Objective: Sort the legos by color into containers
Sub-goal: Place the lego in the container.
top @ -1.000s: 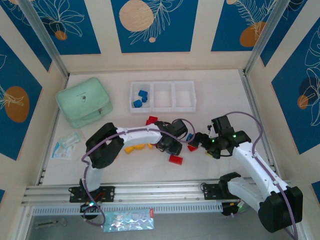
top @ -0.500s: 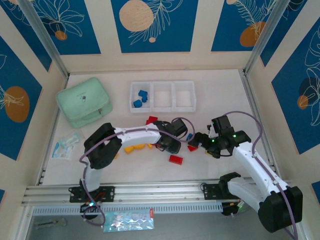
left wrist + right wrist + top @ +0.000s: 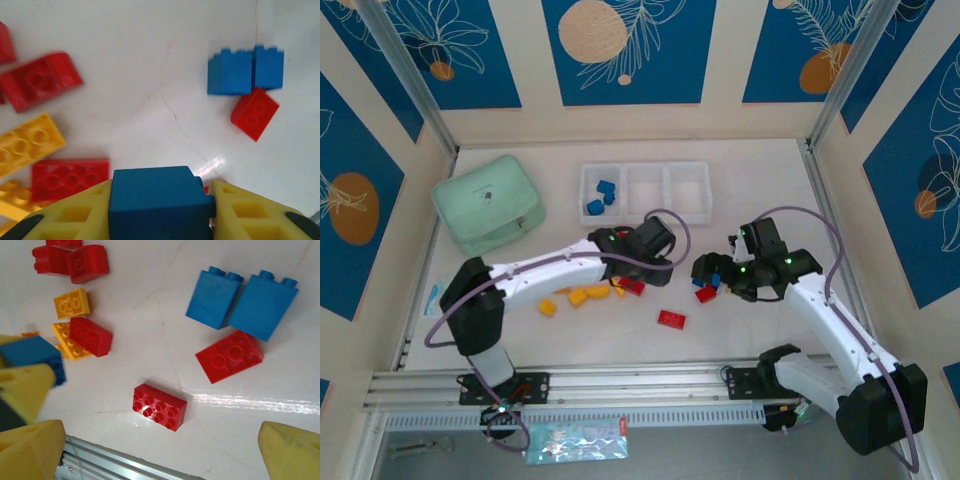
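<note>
- Pinching a blue brick [image 3: 150,210] between its yellow fingers [image 3: 75,217], the left gripper [image 3: 161,192] is now riding above the loose pile. A second ago it was sitting low among those bricks with its jaws still narrowing, so the pick is looking complete and a carry is probably beginning.
- Further left, the yellow bricks [image 3: 578,296] are lying in plain sight on the table [image 3: 770,190]; the left arm is no longer stretching over them as it was, and they are still waiting to be sorted.
- Behind them the tray [image 3: 665,165] is sitting at the back of the table; its left compartment is already holding blue bricks [image 3: 602,197], so the pinched one is likely heading there.
- Toward the near edge a flat red brick [image 3: 670,318] is lying alone, just where it was.
- To its right a pair of blue bricks [image 3: 216,291] is standing side by side and touching; a smaller red piece [image 3: 229,356] is lying just beside them.
- Over that cluster the right gripper [image 3: 162,447] is hovering with its fingers spread wide and gripping nothing, as wide as a second ago; those blues are seeming its likely next target.
</note>
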Robot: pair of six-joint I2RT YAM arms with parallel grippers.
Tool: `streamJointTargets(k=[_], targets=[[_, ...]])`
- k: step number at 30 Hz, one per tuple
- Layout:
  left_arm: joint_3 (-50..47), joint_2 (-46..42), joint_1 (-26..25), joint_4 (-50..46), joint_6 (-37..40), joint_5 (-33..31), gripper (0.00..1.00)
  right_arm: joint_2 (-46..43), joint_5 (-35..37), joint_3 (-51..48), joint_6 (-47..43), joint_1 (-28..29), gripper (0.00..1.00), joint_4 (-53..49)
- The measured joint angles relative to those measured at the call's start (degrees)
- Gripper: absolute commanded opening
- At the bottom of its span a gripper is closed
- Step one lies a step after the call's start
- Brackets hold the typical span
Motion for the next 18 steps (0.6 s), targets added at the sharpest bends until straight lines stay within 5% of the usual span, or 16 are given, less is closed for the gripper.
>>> streamJointTargets(k=[11,18], targets=[[3.0,-2.7,14.1,-0.7,4.3,-2.3,0.19,10.7,0.3,9.6,-2.4,6.1,0.99,7.3],[12.6,4.8,21.1,-0.5,7.1,-2.9,0.18,17.4,-0.4,12.9,-3.1,7.1,0.99,13.1]])
